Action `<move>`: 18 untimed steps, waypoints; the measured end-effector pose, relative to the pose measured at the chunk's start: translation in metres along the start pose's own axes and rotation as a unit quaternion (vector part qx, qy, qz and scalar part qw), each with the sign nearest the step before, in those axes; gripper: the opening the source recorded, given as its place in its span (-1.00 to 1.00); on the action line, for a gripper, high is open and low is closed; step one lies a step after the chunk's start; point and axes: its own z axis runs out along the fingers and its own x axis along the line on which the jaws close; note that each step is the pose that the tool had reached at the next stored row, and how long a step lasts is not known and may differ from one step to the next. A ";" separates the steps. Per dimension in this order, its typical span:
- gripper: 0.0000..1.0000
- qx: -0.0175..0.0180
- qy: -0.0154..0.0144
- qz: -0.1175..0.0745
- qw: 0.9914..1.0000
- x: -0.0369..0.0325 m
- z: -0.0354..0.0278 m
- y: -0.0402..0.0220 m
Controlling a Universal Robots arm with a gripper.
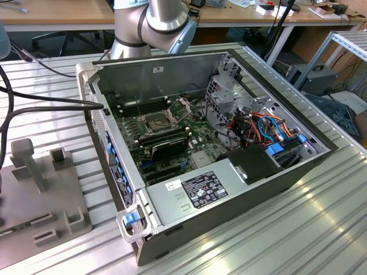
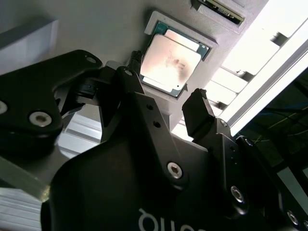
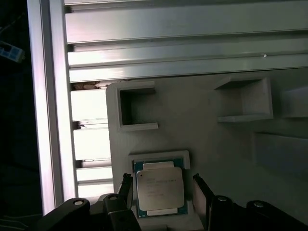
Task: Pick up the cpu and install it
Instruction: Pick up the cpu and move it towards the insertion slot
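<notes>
Straddles the cpu (image 3: 160, 188) (image 2: 172, 62) with released jaws in both wrist views, one black finger (image 3: 202, 195) on each side of the chip, clamped on nothing. Hovers close above the cpu where it lies flat, metal top up, in a shallow square recess of the grey holder (image 3: 211, 139), set on the ribbed metal tabletop (image 3: 168, 29). Shows, in the exterior view, that holder (image 1: 40, 189) at the exterior view's left, just beside the open computer case (image 1: 166, 71), with a socket (image 1: 156, 121) on the board inside and the arm (image 1: 152, 23) behind the case.

Both wrist views share the cpu (image 2: 172, 64) (image 3: 160, 188), close-up — exterior view high.
</notes>
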 end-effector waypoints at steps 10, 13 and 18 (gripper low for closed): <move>0.23 0.000 0.000 0.000 1.000 0.0001 0.0054 -0.0002; 0.23 0.000 0.000 0.000 1.000 0.0001 0.0059 -0.0002; 0.23 0.000 0.000 -0.003 1.000 0.0002 0.0066 -0.0003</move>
